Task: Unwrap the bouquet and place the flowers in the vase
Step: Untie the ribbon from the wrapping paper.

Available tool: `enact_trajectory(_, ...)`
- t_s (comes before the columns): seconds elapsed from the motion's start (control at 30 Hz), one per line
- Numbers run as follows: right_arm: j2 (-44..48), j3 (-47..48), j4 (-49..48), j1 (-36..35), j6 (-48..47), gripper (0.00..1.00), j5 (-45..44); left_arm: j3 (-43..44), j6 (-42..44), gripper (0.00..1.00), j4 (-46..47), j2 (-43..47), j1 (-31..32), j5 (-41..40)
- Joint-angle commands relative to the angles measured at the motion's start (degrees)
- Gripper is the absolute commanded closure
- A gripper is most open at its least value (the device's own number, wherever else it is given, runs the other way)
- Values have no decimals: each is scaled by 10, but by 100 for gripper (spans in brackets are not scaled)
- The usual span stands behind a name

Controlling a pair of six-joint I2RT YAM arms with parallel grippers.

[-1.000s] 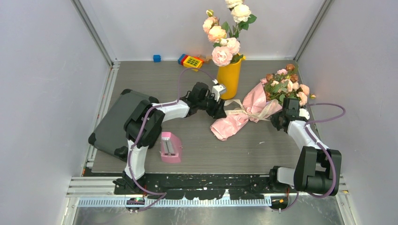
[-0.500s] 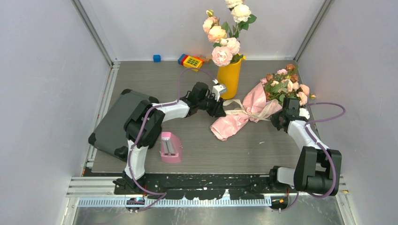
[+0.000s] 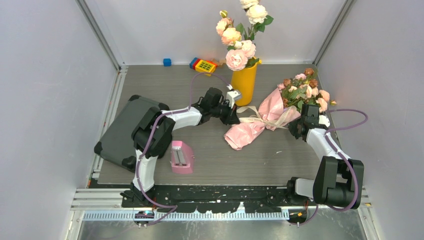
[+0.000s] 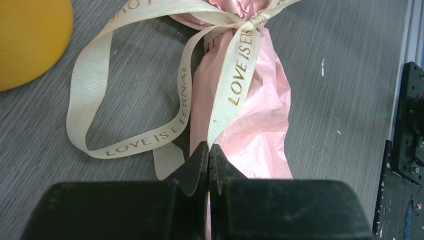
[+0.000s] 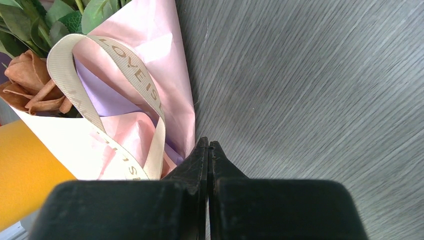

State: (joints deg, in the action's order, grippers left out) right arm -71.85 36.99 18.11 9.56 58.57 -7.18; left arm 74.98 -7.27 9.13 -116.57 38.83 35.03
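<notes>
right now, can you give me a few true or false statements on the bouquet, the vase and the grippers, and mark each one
1. A ribbon is tied around the bouquet. True.
2. The vase is empty. False: it holds big roses, pale pink and cream.
3. The bouquet stands upright. False: it lies on its side on the table, flower heads pointing away from the arms' bases.
4. The left gripper and the right gripper are both shut. True: the left one's tips meet on a ribbon tail.
</notes>
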Motion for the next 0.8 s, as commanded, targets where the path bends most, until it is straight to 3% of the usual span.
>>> enact_trajectory(0.0, 25, 17, -2, 2, -14, 100, -19, 1, 6, 100, -10, 43, 0, -15)
enact_trajectory(0.77, 49, 14, 33, 2, -42, 100, -81, -21, -3, 100, -53, 86, -6, -96)
